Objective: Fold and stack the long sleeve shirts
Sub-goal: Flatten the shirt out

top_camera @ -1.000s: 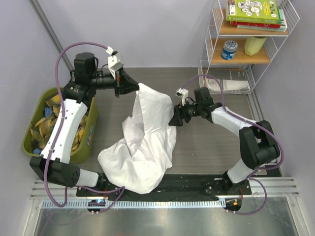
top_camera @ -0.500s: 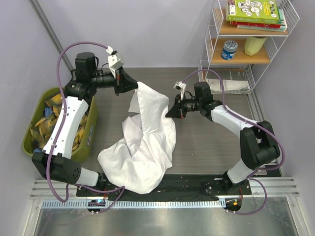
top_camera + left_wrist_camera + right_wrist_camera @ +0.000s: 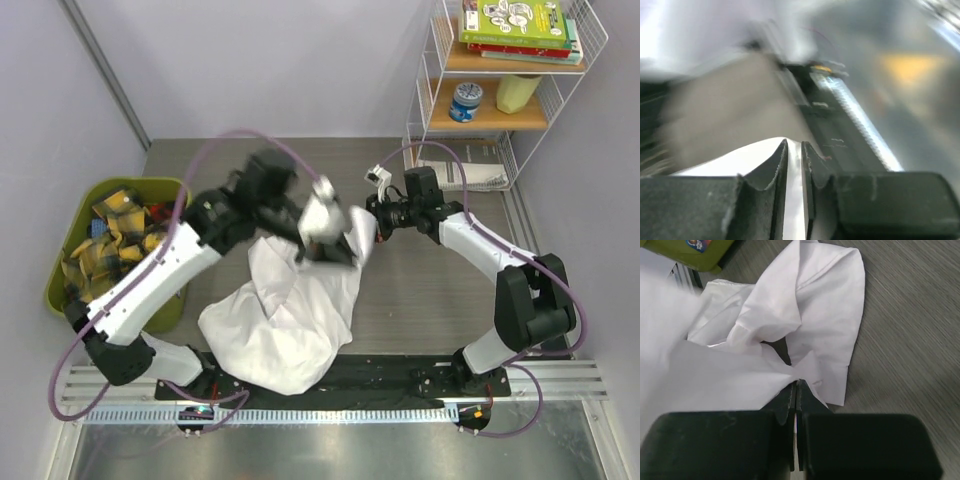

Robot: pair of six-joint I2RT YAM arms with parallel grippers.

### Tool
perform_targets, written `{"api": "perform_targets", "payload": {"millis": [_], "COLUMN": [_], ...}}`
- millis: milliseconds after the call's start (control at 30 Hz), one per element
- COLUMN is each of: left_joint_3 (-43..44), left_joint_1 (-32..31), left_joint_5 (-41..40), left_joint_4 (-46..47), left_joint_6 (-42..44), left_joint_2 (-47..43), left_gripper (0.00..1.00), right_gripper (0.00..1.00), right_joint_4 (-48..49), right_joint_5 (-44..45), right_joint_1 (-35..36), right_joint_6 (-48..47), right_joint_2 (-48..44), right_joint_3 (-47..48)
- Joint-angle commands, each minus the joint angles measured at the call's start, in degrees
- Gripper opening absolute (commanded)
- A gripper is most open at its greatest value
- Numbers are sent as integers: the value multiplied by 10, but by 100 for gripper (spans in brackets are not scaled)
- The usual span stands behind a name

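White long sleeve shirt (image 3: 285,325) is lying crumpled on the table (image 3: 430,290) just right of the green bin (image 3: 52,285), with its far edge lifted between the two arms. Compared with a second ago, the left arm is no longer reaching up beside the bin's far end. It is sweeping rightward away from the bin, blurred, and the left gripper (image 3: 318,222) is now hanging over the shirt's raised fold. Its jaws are standing a thin slit apart with white cloth in the slit; whether they are pinching it cannot be told. The tall fold that was standing up earlier is sagging lower. Farther right from the bin, the right gripper (image 3: 796,386), earlier waiting beside the shirt's edge, is now pressing its jaws together on a corner of that edge.

Inside the bin, yellow-and-black plaid cloths (image 3: 105,220) are lying in a heap. Far to the right of the bin, a wire shelf (image 3: 413,120) is holding white papers (image 3: 470,175) on its lowest level. The left arm is crossing above the shirt and hiding part of its far half from the top camera.
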Motion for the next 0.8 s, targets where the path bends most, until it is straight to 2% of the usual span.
{"api": "perform_targets", "payload": {"millis": [0, 33, 67, 100, 200, 233, 333, 400, 467, 567, 600, 667, 733, 767], "left_joint_3": [-42, -79, -139, -160, -222, -238, -281, -295, -309, -331, -337, -351, -361, -363], "left_joint_1": [-225, -217, -199, -178, -35, -6, 81, 123, 136, 138, 138, 138, 137, 136], "left_joint_5": [-163, -169, -176, -196, -252, -264, -306, -310, -301, -284, -284, -302, -328, -367], "left_joint_4": [-341, -319, -278, -267, -200, -188, -189, -233, -258, -278, -270, -252, -217, -200], "left_joint_6": [263, 195, 179, 173, 122, 112, 106, 133, 154, 173, 166, 169, 162, 154], "left_joint_2": [-25, -42, -58, -89, -133, -155, -149, -124, -86, -42, -33, -2, 19, 41], "left_gripper": [21, 27, 31, 36, 47, 56, 61, 59, 61, 76, 78, 78, 74, 70], "right_gripper": [1, 1, 1, 1, 1, 1, 1, 1, 1, 1, 1, 1, 1, 1], "right_joint_4": [-42, -54, -62, -69, -93, -101, -115, -123, -129, -145, -153, -160, -167, -168], "right_joint_5": [21, 24, 31, 31, 36, 37, 39, 39, 47, 64, 71, 79, 83, 85], "right_joint_1": [-26, -32, -43, -48, -74, -82, -111, -139, -155, -179, -184, -202, -220, -228], "right_joint_6": [-23, -26, -33, -37, -45, -47, -45, -38, -37, -41, -42, -46, -48, -50], "right_joint_2": [-46, -58, -66, -73, -112, -133, -172, -194, -227, -256, -261, -269, -281, -285], "right_joint_3": [4, 4, 5, 4, 0, -3, -6, -7, -7, -6, -6, -6, -4, -3]}}
